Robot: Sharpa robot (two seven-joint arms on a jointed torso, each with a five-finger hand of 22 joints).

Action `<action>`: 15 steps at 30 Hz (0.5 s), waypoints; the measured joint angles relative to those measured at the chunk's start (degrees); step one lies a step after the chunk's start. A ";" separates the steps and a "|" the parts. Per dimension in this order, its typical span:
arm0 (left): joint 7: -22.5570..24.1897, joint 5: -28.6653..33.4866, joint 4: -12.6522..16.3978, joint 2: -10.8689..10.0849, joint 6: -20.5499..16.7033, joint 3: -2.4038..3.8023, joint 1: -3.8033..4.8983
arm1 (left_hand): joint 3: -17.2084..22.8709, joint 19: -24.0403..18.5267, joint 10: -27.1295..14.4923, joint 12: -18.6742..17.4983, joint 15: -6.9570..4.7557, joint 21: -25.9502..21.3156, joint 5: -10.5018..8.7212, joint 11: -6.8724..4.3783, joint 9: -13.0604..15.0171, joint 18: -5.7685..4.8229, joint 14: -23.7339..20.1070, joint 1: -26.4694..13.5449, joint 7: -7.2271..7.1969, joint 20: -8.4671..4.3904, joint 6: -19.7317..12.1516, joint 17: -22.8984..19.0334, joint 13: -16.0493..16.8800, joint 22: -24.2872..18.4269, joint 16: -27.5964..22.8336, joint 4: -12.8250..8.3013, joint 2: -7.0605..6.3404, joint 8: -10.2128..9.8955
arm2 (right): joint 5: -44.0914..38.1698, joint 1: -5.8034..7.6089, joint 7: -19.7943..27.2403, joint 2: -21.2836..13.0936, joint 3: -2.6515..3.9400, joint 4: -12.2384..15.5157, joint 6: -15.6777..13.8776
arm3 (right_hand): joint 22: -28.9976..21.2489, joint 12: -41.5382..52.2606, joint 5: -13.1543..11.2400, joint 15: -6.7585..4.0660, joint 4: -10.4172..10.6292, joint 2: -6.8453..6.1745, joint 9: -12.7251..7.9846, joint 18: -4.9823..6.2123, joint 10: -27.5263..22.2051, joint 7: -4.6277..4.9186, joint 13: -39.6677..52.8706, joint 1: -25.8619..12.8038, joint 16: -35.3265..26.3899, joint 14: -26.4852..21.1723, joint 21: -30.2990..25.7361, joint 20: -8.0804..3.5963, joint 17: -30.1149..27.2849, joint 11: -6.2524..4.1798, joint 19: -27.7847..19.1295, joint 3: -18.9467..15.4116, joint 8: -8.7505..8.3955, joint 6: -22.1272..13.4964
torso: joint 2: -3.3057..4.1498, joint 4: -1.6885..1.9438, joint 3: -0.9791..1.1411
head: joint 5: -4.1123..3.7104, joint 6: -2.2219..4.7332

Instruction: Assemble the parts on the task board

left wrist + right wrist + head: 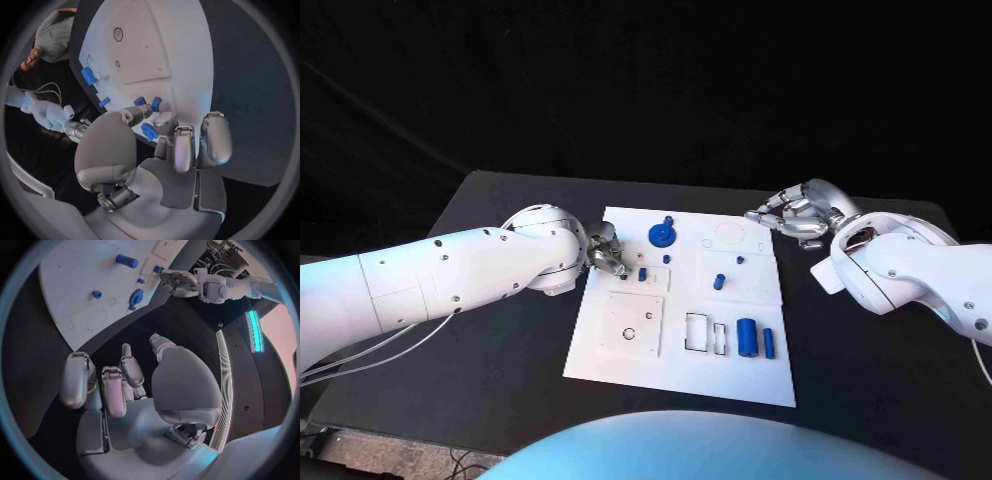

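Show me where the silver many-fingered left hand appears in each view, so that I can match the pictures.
Head view: the silver many-fingered left hand is at the left edge of the white task board.
Left wrist view: the left hand rises in the middle, its fingers reaching over the task board.
Right wrist view: the left hand is small, across the task board.
Shared landmark: the task board.

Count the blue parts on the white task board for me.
8 visible: round blue disc part, two small pegs, larger peg, piece by left hand's fingers, block, two upright cylinders. The fingers may hide others.
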 measured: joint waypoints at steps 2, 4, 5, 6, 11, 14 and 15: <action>-0.10 0.10 -0.04 0.00 0.00 -0.01 -0.01 | -0.46 0.00 0.00 -0.29 0.00 0.00 0.08 0.00 -0.10 0.01 0.00 -0.77 -0.01 0.00 0.36 0.00 -0.28 0.00 0.00 0.46 0.00 0.00 | 0.00 -0.01 0.01 -0.01 0.00 0.00 -0.01 | 0.02 0.00 0.00 0.00 0.07 0.00 0.00 0.00 0.00 0.00 0.00 0.00 0.00 0.00 0.00 -0.08 0.00 0.00 -0.08 -0.07 0.00 0.00 | 0.00 -0.01 0.00 | 0.00 0.00; -0.29 0.25 -0.07 0.02 0.00 -0.07 -0.07 | -1.00 0.00 0.00 -0.31 0.00 0.00 0.26 0.00 -0.17 0.01 0.00 -1.48 0.08 0.00 0.26 0.00 -0.43 0.00 0.00 1.00 -0.18 0.01 | 0.00 -0.01 0.01 -0.03 0.00 0.00 -0.02 | 0.05 0.00 0.00 0.00 0.07 0.00 0.00 0.00 0.00 0.00 0.00 0.00 0.00 0.00 0.00 -0.08 0.00 0.00 -0.08 -0.07 0.00 0.00 | 0.01 -0.01 0.00 | 0.00 0.00; -0.38 0.31 -0.09 0.02 0.00 -0.07 -0.07 | -1.26 0.00 0.00 -0.31 0.00 0.00 0.18 0.00 -0.21 0.00 0.00 -1.79 0.09 0.00 0.25 0.00 -0.51 0.00 0.00 1.23 -0.15 0.01 | -0.01 -0.01 0.02 -0.04 0.00 0.00 -0.03 | 0.05 0.00 0.00 0.00 0.07 0.00 0.00 0.01 0.00 0.00 0.00 0.00 0.00 0.00 0.00 -0.08 0.00 0.00 -0.08 -0.07 0.00 0.00 | 0.01 -0.01 0.00 | 0.00 0.00; -0.47 0.35 -0.13 0.02 -0.01 -0.07 -0.07 | -1.51 0.00 0.00 -0.31 0.00 0.00 -0.14 0.00 -0.23 0.00 0.00 -1.95 0.09 0.00 0.25 0.00 -0.53 0.00 0.00 1.29 -0.16 0.02 | -0.01 -0.01 0.02 -0.04 0.00 0.00 -0.03 | 0.05 0.00 0.00 0.00 0.07 0.00 0.00 0.00 0.00 0.00 0.00 0.00 0.00 0.00 0.00 -0.08 0.00 0.00 -0.08 -0.07 0.00 0.00 | 0.01 -0.01 0.00 | -0.03 0.00; -0.91 0.55 -0.34 0.01 -0.12 -0.07 -0.07 | -2.77 0.00 0.00 -0.52 0.00 0.00 -2.10 0.01 -0.37 0.00 0.00 -2.76 0.21 0.00 0.39 0.00 -0.64 0.00 0.00 2.26 -0.22 -0.16 | -0.01 -0.02 0.03 -0.06 0.00 0.02 -0.08 | 0.05 0.00 0.00 0.00 0.07 0.00 0.04 0.00 -0.19 0.00 -0.08 0.00 0.00 0.00 -0.26 -0.08 0.00 -0.18 -0.08 -0.07 0.00 0.00 | 0.02 -0.01 0.01 | -0.07 0.00; -1.06 0.62 -0.42 0.01 -0.20 -0.06 -0.07 | -3.50 0.00 0.00 -0.52 0.00 0.00 -2.64 0.01 -0.44 0.00 0.00 -3.35 0.27 0.00 0.49 0.00 -0.64 0.00 0.00 2.66 -0.20 -0.21 | -0.02 -0.02 0.04 -0.08 0.00 0.03 -0.10 | 0.04 0.00 0.00 0.00 0.07 0.00 0.04 0.00 -0.21 0.00 -0.08 0.00 0.00 0.00 -0.26 -0.08 0.00 -0.21 -0.08 -0.07 0.00 0.00 | 0.02 -0.01 0.01 | -0.09 0.00; -1.13 0.65 -0.48 0.01 -0.24 -0.06 -0.07 | -3.77 0.00 0.00 -0.52 0.00 0.00 -2.98 0.01 -0.46 0.00 0.00 -3.54 0.26 0.00 0.51 0.00 -0.64 0.00 0.00 2.92 -0.19 -0.20 | -0.02 -0.02 0.04 -0.08 0.00 0.03 -0.11 | 0.04 0.00 0.00 0.00 0.07 0.00 0.04 0.00 -0.21 0.00 -0.08 0.00 0.00 0.00 -0.26 -0.08 0.00 -0.21 -0.08 -0.07 0.00 0.00 | 0.02 -0.01 0.01 | -0.09 0.00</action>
